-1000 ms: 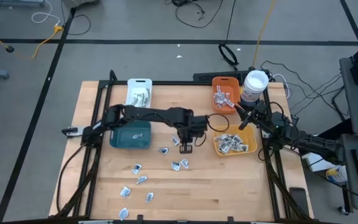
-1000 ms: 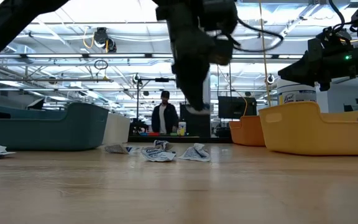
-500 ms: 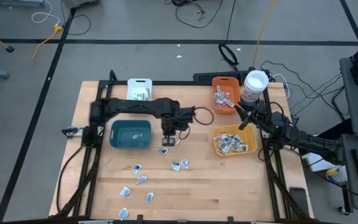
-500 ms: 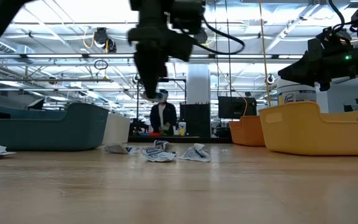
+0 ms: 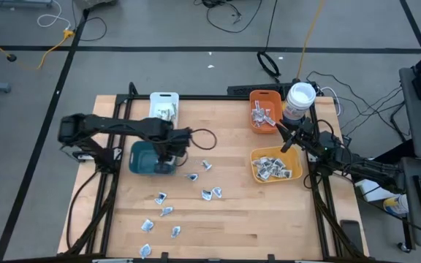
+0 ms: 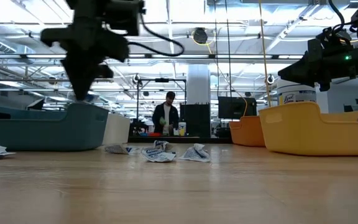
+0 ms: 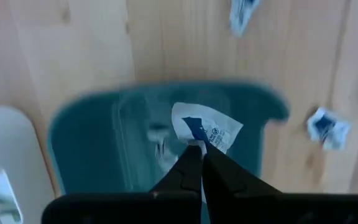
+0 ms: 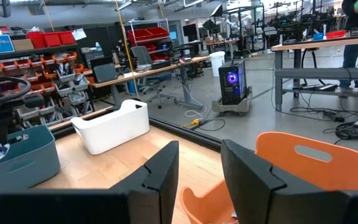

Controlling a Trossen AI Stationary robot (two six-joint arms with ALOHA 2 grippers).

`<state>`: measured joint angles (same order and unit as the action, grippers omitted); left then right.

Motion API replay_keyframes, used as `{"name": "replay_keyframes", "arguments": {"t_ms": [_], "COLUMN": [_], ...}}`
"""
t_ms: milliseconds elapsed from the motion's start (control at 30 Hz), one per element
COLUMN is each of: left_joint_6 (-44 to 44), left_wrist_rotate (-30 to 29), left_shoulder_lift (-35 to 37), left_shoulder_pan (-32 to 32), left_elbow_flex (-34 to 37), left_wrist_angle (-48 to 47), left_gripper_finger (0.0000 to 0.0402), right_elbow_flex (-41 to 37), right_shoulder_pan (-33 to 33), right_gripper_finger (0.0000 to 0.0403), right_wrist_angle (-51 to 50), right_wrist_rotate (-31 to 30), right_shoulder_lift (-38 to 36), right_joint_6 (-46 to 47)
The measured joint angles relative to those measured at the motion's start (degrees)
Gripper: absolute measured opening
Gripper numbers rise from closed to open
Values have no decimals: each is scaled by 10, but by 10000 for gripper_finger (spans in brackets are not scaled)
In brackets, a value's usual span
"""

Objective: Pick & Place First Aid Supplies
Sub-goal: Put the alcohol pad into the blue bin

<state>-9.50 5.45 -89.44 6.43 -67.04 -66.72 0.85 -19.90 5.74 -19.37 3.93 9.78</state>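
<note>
We take the teal bin (image 5: 152, 158) as our landmark.

Left gripper (image 7: 199, 154): we find it directly above the teal bin, near the bin's right edge in the high view. Its fingers (image 7: 185, 171) are pressed together on a small white packet (image 7: 205, 129) with blue print, which hangs over the bin's interior.

Loose packets (image 5: 189, 193): we count a scatter on the wooden table (image 5: 232, 219), to the right of the teal bin and on its near side, lying flat and apart from one another. Three more show in the low view (image 6: 160, 151), lying to the right of the bin.

White bin (image 5: 164, 106): just behind the teal bin, holding a few wrapped strips.

Orange bin (image 5: 264, 111): well apart to the right of the teal bin, with packets in it.

Yellow bin (image 5: 275, 165): right of the teal bin across the open table, with packets in it.

Right gripper (image 8: 199, 168): we place it far right of the teal bin, between the orange and yellow bins. Its fingers stand partly apart and hold nothing.

Person (image 6: 166, 116): standing in the room beyond the table.
</note>
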Motion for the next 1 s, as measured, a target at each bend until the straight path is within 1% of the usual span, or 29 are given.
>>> {"name": "replay_keyframes", "arguments": {"t_ms": [200, 267, 467, 567, 700, 767, 867, 1000], "left_joint_6": [-12, -12, -4, -2, 13, 17, 26, 20], "left_wrist_rotate": [-1, -17, -59, -60, -58, -56, -51, -36], "left_shoulder_lift": [69, 83, 84, 79, 80, 80, 80, 80], "left_shoulder_pan": [4, 4, 3, -2, -6, -6, -6, -6], "left_elbow_flex": [89, 111, 177, 207, 224, 224, 224, 224], "left_wrist_angle": [0, 7, 73, 112, 133, 134, 142, 144], "left_gripper_finger": [1, 0, 0, 0, 3, 13, 43, 106], "right_elbow_flex": [0, 0, 0, 0, 0, 0, 0, 0], "right_shoulder_pan": [0, 0, 0, 0, 0, 0, 0, 0], "right_gripper_finger": [116, 116, 116, 116, 116, 116, 116, 116], "right_wrist_angle": [0, 0, 0, 0, 0, 0, 0, 0], "right_wrist_rotate": [0, 0, 0, 0, 0, 0, 0, 0], "right_shoulder_lift": [0, 0, 0, 0, 0, 0, 0, 0], "right_joint_6": [0, 0, 0, 0, 0, 0, 0, 0]}}
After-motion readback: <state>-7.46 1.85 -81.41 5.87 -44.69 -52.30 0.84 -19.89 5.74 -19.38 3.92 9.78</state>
